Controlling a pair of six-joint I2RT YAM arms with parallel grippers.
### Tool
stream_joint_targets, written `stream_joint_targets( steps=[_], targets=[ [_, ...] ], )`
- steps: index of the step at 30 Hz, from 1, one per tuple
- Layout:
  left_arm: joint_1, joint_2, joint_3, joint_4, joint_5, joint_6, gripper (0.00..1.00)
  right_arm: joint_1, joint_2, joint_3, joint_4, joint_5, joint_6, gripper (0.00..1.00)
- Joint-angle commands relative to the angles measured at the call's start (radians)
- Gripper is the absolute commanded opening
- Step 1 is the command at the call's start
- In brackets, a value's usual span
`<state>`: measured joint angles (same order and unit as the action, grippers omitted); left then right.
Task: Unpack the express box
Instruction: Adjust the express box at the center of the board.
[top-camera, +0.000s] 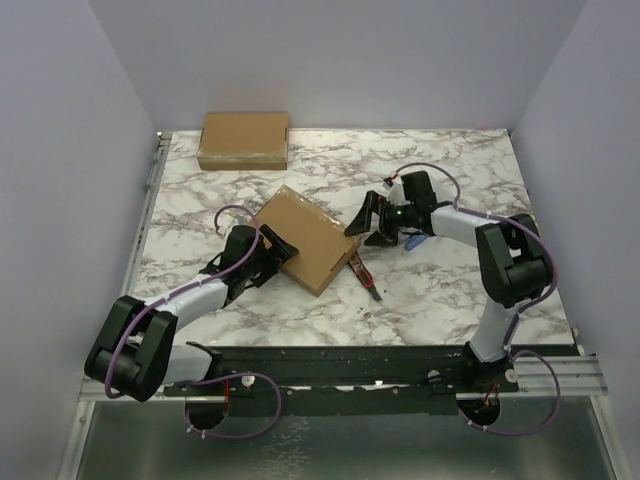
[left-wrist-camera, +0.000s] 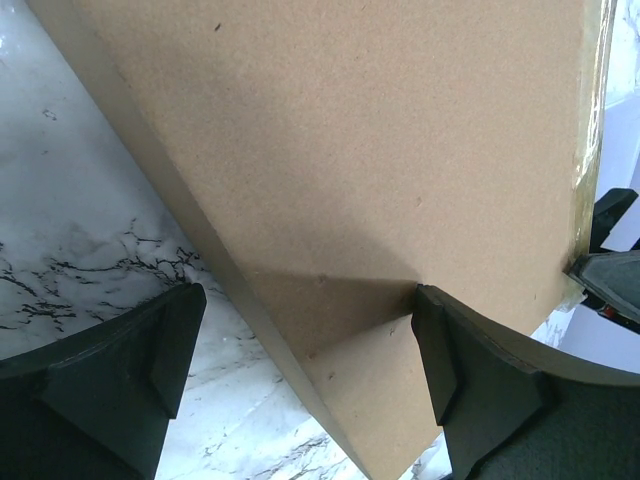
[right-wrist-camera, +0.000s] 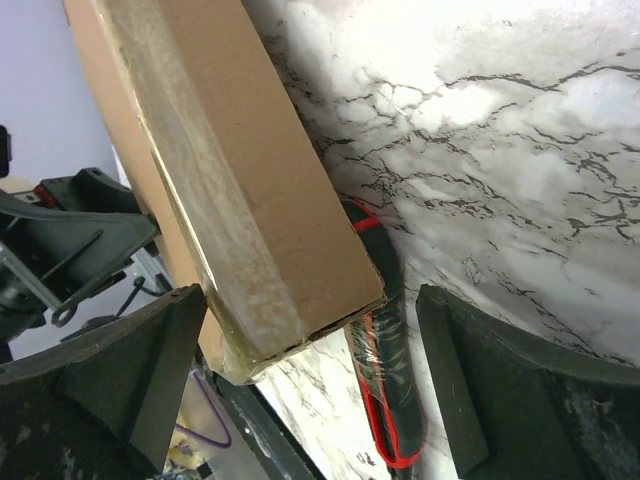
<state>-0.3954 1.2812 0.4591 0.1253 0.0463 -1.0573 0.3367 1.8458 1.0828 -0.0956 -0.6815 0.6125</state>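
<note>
The express box (top-camera: 305, 238), flat brown cardboard with clear tape along one edge (right-wrist-camera: 205, 190), lies askew in the middle of the marble table. My left gripper (top-camera: 268, 255) is open at the box's near-left corner. That corner (left-wrist-camera: 380, 420) sits between the jaws, and marble shows between the left finger (left-wrist-camera: 130, 370) and the box. My right gripper (top-camera: 375, 225) is open just right of the box, low over the table. Between its fingers lie the box's taped corner (right-wrist-camera: 290, 300) and a black-and-red utility knife (right-wrist-camera: 385, 370).
A second brown cardboard box (top-camera: 243, 140) sits at the back left of the table. The knife (top-camera: 366, 278) lies on the marble against the express box's right near side. Pale walls close in the table on three sides.
</note>
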Motion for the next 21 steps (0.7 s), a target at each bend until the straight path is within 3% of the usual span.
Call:
stream_joint_targets(
  steps=[1, 8, 12, 18, 21],
  targets=[
    [0.007, 0.024, -0.055, -0.095, -0.061, 0.049, 0.91, -0.01, 0.018, -0.057, 0.177, -0.14, 0.03, 1.0],
    [0.007, 0.006, -0.08, -0.079, -0.066, 0.048, 0.91, 0.01, 0.062, -0.114, 0.375, -0.233, 0.14, 0.99],
    [0.007, 0.005, -0.086, -0.07, -0.067, 0.049, 0.91, 0.013, 0.071, -0.117, 0.444, -0.255, 0.167, 0.93],
    [0.008, 0.04, -0.082, -0.036, -0.065, 0.067, 0.91, 0.053, -0.109, -0.113, 0.387, -0.134, 0.059, 0.72],
    [0.007, 0.089, -0.044, -0.034, -0.068, 0.093, 0.92, 0.111, -0.235, -0.106, 0.291, 0.016, -0.025, 0.67]
  ],
)
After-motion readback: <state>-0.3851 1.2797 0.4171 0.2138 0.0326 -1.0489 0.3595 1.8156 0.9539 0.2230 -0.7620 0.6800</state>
